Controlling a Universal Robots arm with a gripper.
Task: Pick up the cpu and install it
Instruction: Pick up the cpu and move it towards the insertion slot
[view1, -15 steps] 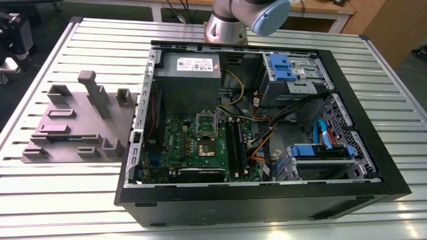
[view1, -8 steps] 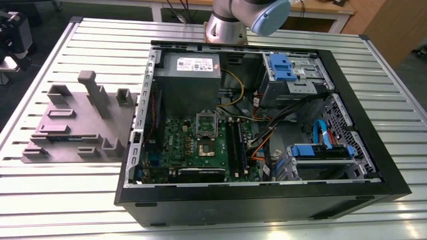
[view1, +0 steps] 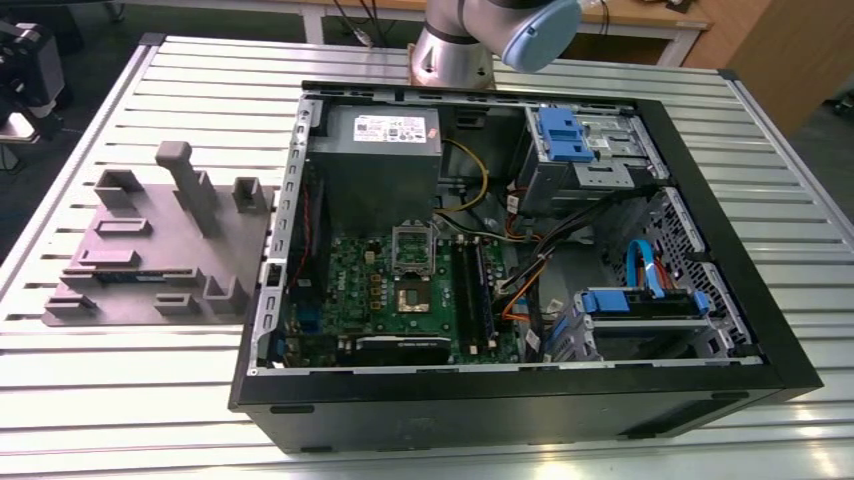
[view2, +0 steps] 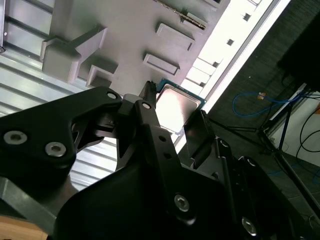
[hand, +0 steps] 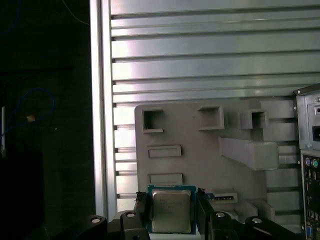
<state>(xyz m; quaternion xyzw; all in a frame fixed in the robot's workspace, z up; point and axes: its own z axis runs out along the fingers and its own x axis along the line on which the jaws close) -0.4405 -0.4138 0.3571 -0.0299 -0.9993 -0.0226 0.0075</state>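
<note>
The cpu (hand: 171, 210) is a small square chip with a silvery top and green edge. In both wrist views it sits between my black fingers, which press against two of its opposite edges. My gripper (hand: 171, 206) is shut on the cpu (view2: 175, 106) and holds it well above the grey fixture plate (hand: 200, 150), near the plate's corner by the table edge. In the exterior view the green motherboard (view1: 400, 290) lies inside the open computer case (view1: 534, 250). Its square socket (view1: 411, 292) is uncovered, with the silver frame (view1: 411, 240) flipped up behind it.
The grey fixture plate (view1: 147, 250) with raised blocks stands at the exterior view's left of the case on the slatted metal table (view1: 160, 380). Inside the case are a grey power supply box (view1: 376, 140), cables (view1: 534, 270) and blue drive brackets (view1: 641, 300). The arm's base (view1: 454, 50) stands behind the case.
</note>
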